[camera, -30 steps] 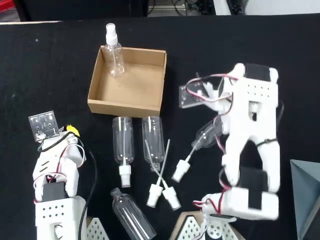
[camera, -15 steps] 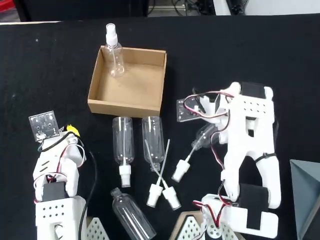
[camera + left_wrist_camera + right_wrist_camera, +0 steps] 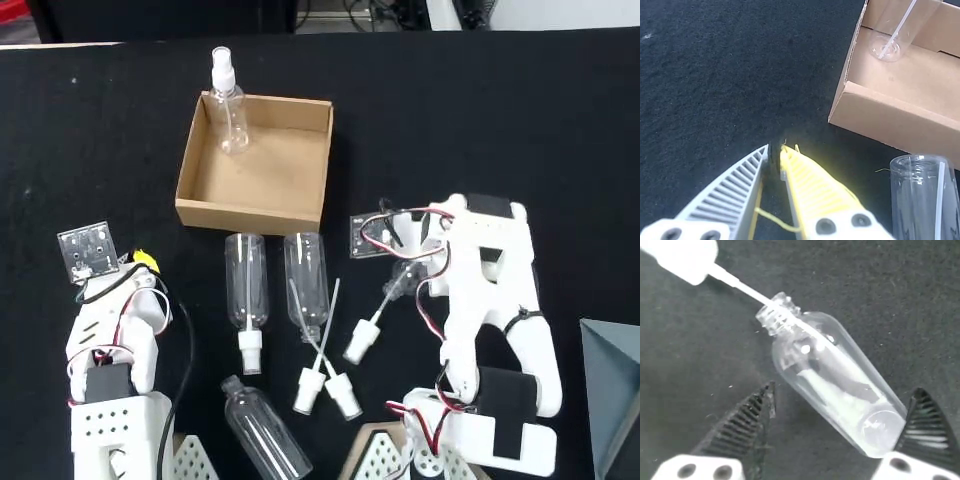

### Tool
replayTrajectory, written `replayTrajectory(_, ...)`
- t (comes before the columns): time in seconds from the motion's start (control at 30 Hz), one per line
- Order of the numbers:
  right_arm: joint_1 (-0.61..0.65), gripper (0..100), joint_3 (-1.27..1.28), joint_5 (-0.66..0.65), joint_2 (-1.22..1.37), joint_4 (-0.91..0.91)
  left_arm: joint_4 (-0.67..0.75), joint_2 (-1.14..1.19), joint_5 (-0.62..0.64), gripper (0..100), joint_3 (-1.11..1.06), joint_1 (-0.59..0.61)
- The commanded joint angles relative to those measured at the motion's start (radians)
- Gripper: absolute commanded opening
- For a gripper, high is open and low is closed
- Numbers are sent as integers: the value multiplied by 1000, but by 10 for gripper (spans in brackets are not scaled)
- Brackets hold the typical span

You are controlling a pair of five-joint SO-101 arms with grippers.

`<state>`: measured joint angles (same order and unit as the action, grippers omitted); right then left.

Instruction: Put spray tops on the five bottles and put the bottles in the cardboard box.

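From the high view, the cardboard box is sitting on the black worktop, and a finished bottle is standing in its far corner with the spray top poking past the rim. Just in front of the box two bottles are lying side by side. The left bottle is wearing a spray top, and the middle bottle is pointing its neck at a pair of loose spray tops. A bare bottle is lying nearer the arms' bases. The left arm is resting at the front left, while the right arm is hanging over a fifth bottle.

In the left wrist view, the left hand is pinching its fingers together on nothing, above bare worktop just short of the box's near corner.

In the right wrist view, the right hand is spreading wide, one finger on each side of the fifth bottle. That bottle is lying flat, and a spray top is feeding its tube into the neck with its head clear of the threads.
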<state>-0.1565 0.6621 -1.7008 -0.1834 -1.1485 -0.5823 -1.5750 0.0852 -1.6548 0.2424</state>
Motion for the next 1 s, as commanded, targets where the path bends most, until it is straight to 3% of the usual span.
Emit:
replayTrajectory(0.0, 35, 350, 24, -5, -56, 64, 25, -14, -11, 34, 21, 7)
replayTrajectory(0.17, 46, 350, 65, 8, -56, 106, 25, -14, -11, 34, 21, 7)
replayTrajectory(0.37, 101, 350, 67, 163, -56, 106, 25, -14, -11, 34, 21, 7)
replayTrajectory(0.6, 109, 350, 68, 186, -56, 106, 25, -14, -11, 34, 21, 7)
replayTrajectory(0.97, 110, 350, 68, 416, -56, 98, 25, -14, -11, 34, 21, 7)
